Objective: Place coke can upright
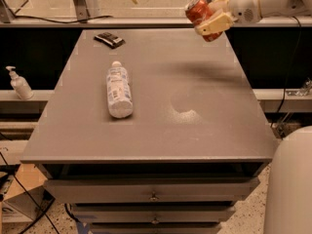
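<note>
The coke can (199,12), red with a silver top, is held tilted in my gripper (210,17), well above the far right part of the grey table (195,111). The cream fingers (214,23) are shut around the can's body. Its silver top points up and to the left. The white arm reaches in from the upper right. The can's shadow lies on the tabletop below it.
A clear plastic bottle (118,90) with a white-blue label lies on its side left of centre. A small dark flat object (109,39) lies at the far left. A pump bottle (18,83) stands on a ledge at left. Drawers sit below the tabletop.
</note>
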You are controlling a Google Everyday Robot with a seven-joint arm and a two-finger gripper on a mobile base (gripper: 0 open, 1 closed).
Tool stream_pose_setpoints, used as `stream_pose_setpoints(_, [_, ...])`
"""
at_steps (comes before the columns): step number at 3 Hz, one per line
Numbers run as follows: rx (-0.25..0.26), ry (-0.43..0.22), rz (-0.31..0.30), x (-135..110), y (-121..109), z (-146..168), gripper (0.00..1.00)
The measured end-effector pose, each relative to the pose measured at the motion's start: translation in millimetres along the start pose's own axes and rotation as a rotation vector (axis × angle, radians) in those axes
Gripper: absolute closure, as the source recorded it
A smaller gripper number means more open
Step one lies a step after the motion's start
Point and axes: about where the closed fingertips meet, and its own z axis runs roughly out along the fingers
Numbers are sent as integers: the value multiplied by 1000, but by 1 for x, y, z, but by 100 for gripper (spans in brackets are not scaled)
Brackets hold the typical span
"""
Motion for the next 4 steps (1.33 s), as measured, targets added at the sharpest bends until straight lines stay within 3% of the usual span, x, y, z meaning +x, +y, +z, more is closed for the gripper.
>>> stream_pose_setpoints(2, [-44, -120, 60, 21, 8, -6, 100])
stream_pose_setpoints(4, [-17, -303, 142, 43, 12, -8, 100])
